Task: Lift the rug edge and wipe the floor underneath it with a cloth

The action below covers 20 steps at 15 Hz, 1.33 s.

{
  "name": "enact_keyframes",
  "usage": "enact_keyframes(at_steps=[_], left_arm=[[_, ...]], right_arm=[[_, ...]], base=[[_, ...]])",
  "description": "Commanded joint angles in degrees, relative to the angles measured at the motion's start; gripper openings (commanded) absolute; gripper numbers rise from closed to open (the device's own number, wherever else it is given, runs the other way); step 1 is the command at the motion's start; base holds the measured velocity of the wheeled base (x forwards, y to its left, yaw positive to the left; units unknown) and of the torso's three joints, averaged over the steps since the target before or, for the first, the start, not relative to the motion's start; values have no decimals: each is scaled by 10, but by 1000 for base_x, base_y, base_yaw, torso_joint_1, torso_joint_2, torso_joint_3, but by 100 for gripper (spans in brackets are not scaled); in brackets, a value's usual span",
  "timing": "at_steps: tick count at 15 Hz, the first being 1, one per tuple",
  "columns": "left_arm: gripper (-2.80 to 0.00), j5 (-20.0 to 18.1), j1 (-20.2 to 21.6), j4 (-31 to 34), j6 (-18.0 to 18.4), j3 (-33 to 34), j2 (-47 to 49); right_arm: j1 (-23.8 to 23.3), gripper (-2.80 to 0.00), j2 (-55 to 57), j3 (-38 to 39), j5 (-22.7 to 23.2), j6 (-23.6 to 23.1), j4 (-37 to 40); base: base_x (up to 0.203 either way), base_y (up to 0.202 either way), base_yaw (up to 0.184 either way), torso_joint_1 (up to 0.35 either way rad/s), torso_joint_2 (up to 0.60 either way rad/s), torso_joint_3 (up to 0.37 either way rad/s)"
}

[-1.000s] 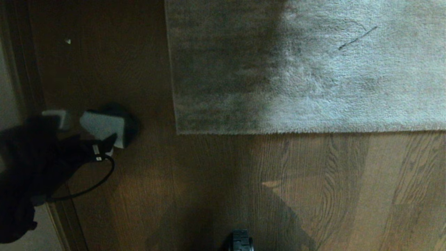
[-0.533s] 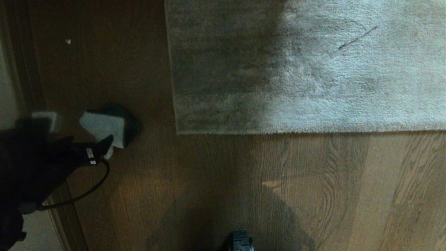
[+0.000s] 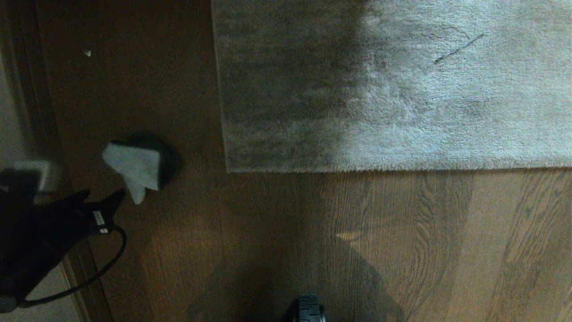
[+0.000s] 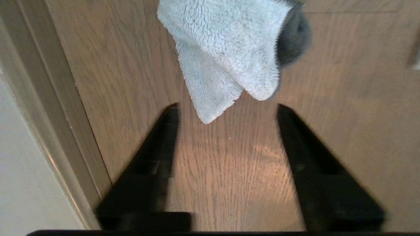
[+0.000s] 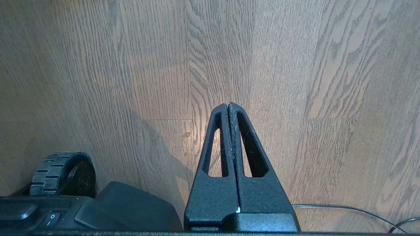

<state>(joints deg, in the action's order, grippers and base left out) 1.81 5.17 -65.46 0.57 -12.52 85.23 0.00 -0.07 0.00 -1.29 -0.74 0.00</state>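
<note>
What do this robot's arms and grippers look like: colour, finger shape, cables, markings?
Both are matte black. The right gripper has two tapered triangular fingers with slot cut-outs. The left gripper has similar pointed black fingers. In the head view, the left arm carries a small white label and a looping black cable.

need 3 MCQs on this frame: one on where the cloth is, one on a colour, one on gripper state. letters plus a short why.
1. Where does the cloth lie?
A. on the rug
B. on the floor, off the rug's left side
C. between the left gripper's fingers

2. What colour is the cloth?
A. pale grey-white
B. red
C. black

3. How do the fingers of the right gripper stand?
A. wide apart
B. shut on the cloth
C. shut on nothing

Answers:
1 B: in the head view the cloth rests on bare planks, apart from the rug edge; the open left gripper is short of it.
2 A: the left wrist view shows pale fluffy fabric.
3 C: the right wrist view shows the tips pressed together over bare floor.
</note>
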Motion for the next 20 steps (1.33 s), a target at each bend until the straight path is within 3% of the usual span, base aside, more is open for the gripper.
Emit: enact_keyframes(at_steps=[1, 6, 12, 16, 20], left_arm=[[-280, -2, -1, -2, -2, 24, -44], [-280, -5, -13, 0, -2, 82, -95], [-280, -5, -122, 18, -3, 124, -152], [-280, -4, -133, 114, -3, 124, -252], [-280, -2, -134, 297, -5, 124, -415]], right_arm=[[0, -280, 1, 0, 0, 0, 0], [0, -280, 1, 0, 0, 0, 0], [0, -280, 1, 0, 1, 0, 0], [0, -280, 1, 0, 0, 0, 0], [0, -280, 1, 0, 0, 0, 0]], base=[[0, 0, 0, 0, 0, 0], [0, 0, 0, 0, 0, 0], [0, 0, 0, 0, 0, 0], [0, 0, 0, 0, 0, 0], [0, 0, 0, 0, 0, 0]])
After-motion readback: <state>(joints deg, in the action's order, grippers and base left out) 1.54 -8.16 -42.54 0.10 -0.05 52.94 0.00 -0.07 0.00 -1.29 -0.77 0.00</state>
